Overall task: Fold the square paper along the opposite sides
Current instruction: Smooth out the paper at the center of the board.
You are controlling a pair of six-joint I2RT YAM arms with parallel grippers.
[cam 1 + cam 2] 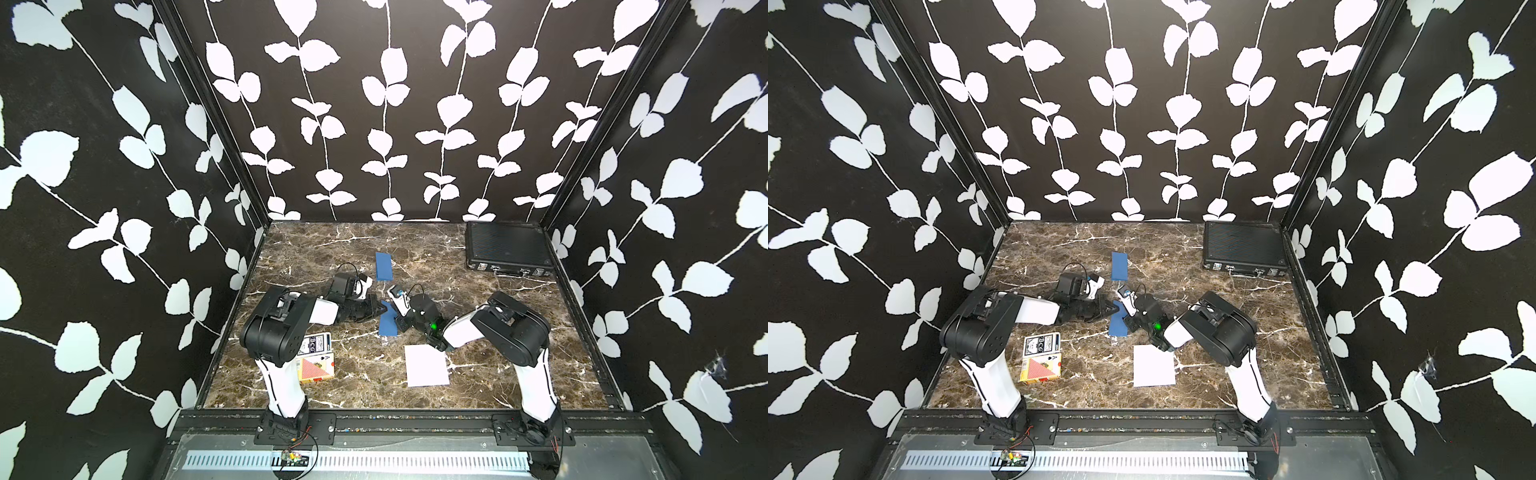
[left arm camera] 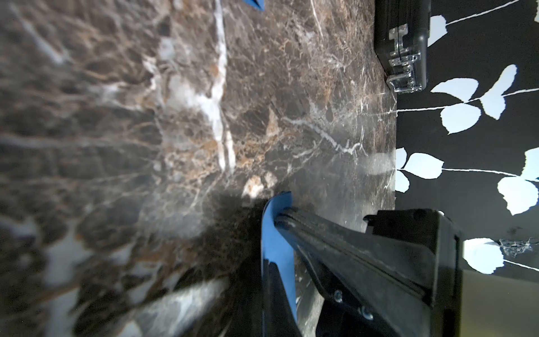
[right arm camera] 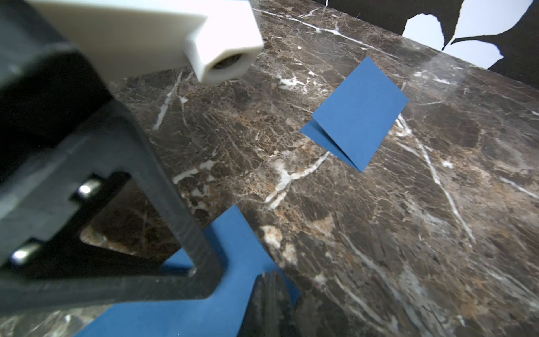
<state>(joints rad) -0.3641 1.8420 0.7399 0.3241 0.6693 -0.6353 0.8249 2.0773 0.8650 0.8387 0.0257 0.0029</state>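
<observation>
I read the left gripper [image 1: 379, 309] as closed, pinching one edge of the blue paper [image 1: 388, 324]. In the wrist view the sheet curls up, caught between its fingers [image 2: 306, 233]. The right gripper [image 1: 400, 321] is closed too, with its tips touching the same sheet from the opposite side, but I cannot tell whether it grips. The paper sits mid marble table [image 1: 457, 266], between both arms. A second folded blue sheet [image 1: 384, 266] lies further back, and a white sheet [image 1: 427, 365] lies toward the front.
</observation>
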